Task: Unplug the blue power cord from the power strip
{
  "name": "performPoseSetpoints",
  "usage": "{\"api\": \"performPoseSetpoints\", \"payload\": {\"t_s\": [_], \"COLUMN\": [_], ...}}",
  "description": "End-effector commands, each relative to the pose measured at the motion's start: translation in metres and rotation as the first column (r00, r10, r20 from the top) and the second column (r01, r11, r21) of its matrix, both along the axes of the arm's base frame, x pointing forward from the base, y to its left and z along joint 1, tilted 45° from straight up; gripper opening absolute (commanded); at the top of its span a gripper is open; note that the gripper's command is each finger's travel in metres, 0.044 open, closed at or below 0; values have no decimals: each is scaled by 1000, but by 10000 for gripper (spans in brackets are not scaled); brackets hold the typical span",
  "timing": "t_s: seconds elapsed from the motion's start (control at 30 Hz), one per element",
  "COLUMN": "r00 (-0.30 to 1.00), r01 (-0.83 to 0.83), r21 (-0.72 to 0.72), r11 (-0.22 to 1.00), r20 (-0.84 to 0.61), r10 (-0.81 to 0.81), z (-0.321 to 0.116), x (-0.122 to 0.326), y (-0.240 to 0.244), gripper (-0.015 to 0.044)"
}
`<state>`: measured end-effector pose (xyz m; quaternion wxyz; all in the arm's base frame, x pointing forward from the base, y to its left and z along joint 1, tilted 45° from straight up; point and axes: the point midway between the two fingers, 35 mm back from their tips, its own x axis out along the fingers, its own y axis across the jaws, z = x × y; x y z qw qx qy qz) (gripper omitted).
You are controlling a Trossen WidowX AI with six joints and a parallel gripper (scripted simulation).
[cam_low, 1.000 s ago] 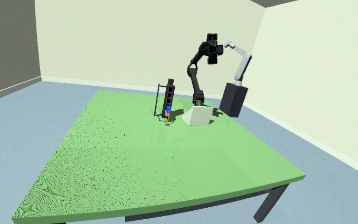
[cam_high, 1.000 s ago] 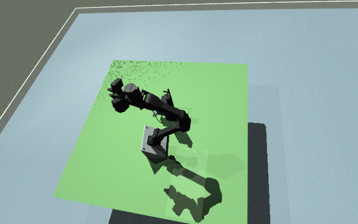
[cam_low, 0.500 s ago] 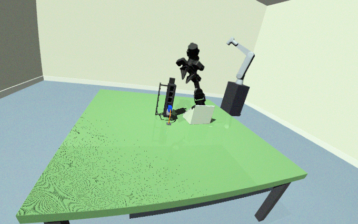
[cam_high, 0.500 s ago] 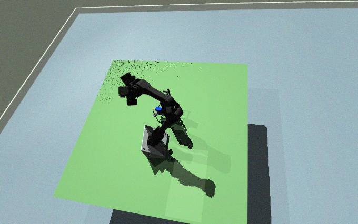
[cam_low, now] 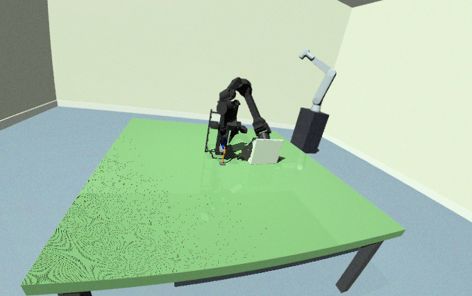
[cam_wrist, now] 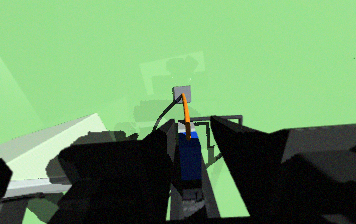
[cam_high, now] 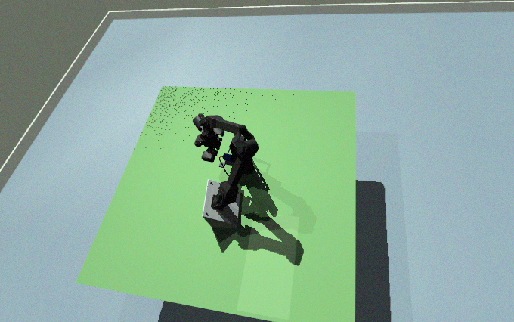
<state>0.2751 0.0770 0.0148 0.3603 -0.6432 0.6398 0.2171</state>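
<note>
A blue plug sits at the lower part of the upright dark power strip. An orange cord runs from it towards a small grey block on the table. My gripper is partly open, pointing down. In the wrist view the plug shows in the gap between the fingers, nearer the left one; they do not grip it. Whether a finger touches it is hard to tell. The arm hides most of the strip in the top view.
A thin black frame stands beside the strip. A black cable runs from the grey block. The arm's pale wedge-shaped base stands on the green table. A grey arm on a dark pedestal is in the background.
</note>
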Motion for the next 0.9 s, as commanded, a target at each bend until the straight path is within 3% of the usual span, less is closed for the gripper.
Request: {"api": "performPoseSetpoints", "payload": {"t_s": [0.0,0.87], "r00": [999,999], "r01": [32,32], "r21": [-33,-34], "r11": [999,999], "r20": [-11,-11], "r10": [-32,-32], "z": [-4,13], "x": [-3,-7], "y": [-10,-28], "gripper": [160,160]}}
